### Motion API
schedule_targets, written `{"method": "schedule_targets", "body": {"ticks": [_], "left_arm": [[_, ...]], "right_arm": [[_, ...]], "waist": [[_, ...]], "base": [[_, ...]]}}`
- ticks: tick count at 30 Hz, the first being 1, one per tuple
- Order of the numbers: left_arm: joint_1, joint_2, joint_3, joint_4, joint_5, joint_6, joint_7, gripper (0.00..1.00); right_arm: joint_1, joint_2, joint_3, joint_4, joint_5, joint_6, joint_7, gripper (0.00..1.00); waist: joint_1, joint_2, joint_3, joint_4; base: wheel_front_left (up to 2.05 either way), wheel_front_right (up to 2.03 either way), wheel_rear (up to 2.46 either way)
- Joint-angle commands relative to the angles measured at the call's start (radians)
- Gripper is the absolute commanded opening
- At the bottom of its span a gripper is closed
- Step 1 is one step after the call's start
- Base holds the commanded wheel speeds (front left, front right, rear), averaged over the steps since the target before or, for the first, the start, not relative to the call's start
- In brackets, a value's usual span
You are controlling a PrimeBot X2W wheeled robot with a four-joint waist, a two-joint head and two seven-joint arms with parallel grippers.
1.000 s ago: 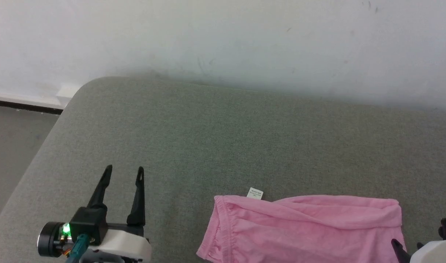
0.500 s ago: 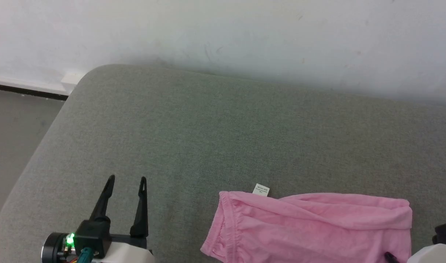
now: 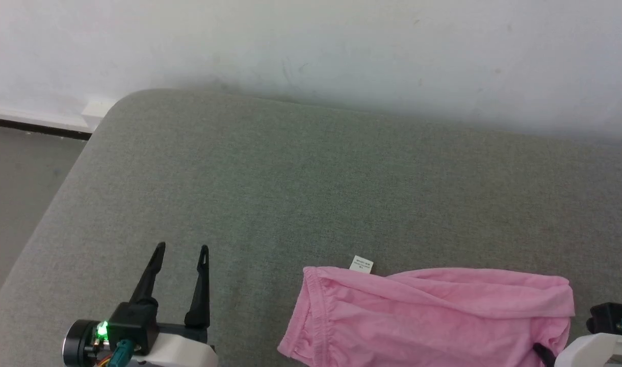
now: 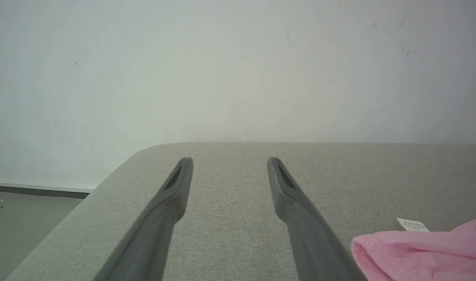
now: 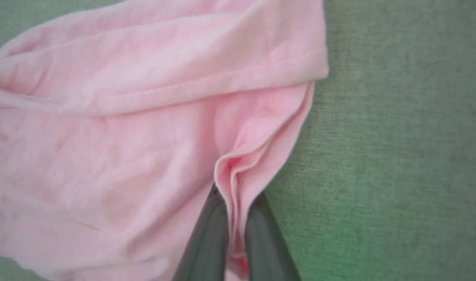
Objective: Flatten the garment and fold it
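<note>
The garment (image 3: 423,316), light pink shorts, lies rumpled on the grey cushion (image 3: 311,193) at the lower right of the head view, gathered waistband to the left and a small white label (image 3: 361,265) at its far edge. In the right wrist view my right gripper (image 5: 232,195) is shut on a pinched fold at the right edge of the garment (image 5: 125,128), with fabric bunched between the fingers. My left gripper (image 3: 181,250) stands open over bare cushion to the garment's left, nothing between its fingers. The left wrist view shows the left gripper (image 4: 230,162) and the garment's (image 4: 425,249) waistband corner.
The cushion's rounded left corner (image 3: 112,109) drops to a grey floor (image 3: 20,178). A white wall (image 3: 341,51) runs close behind the cushion's far edge. Bare cushion stretches beyond and to the left of the shorts.
My right gripper has gone from open to shut, pinching the garment's right edge. The head camera shifted a little; the left gripper has hardly moved and stays open.
</note>
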Motion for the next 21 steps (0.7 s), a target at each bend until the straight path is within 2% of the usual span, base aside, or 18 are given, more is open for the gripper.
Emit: {"method": "schedule_targets", "body": {"ticks": [1, 2, 8, 12, 15, 21], "left_arm": [[0.002, -0.007, 0.012, 0.004, 0.01, -0.012, -0.005, 1.0], [0.002, -0.007, 0.012, 0.004, 0.01, -0.012, -0.005, 1.0], [0.008, -0.02, 0.028, 0.007, 0.023, -0.031, -0.005, 1.0], [0.014, -0.03, 0.037, 0.012, 0.028, -0.041, -0.005, 1.0], [0.027, -0.034, 0.045, 0.021, 0.03, -0.049, -0.005, 1.0], [0.068, -0.042, 0.059, 0.023, 0.033, -0.06, -0.005, 1.0]], "right_arm": [[-0.02, -0.008, -0.027, 0.027, -0.006, -0.002, -0.008, 0.0], [-0.02, -0.008, -0.027, 0.027, -0.006, -0.002, -0.008, 0.0], [-0.078, -0.053, -0.194, 0.063, -0.06, -0.002, -0.025, 0.0], [-0.09, -0.094, -0.267, 0.099, -0.13, -0.002, -0.022, 0.0], [-0.092, -0.093, -0.274, 0.104, -0.127, -0.002, -0.017, 0.0], [-0.041, -0.086, -0.169, -0.01, -0.072, -0.002, 0.04, 0.0]], "waist": [[0.0, 0.0, -0.009, -0.007], [0.0, 0.0, -0.009, -0.007], [0.0, 0.0, -0.021, -0.021], [0.0, 0.0, -0.032, -0.029], [0.0, 0.0, -0.054, -0.038], [0.0, 0.0, -0.103, -0.062]], "base": [[0.0, 0.0, 0.0], [0.0, 0.0, 0.0], [0.0, 0.0, 0.0], [0.0, 0.0, 0.0], [0.0, 0.0, 0.0], [0.0, 0.0, 0.0]]}}
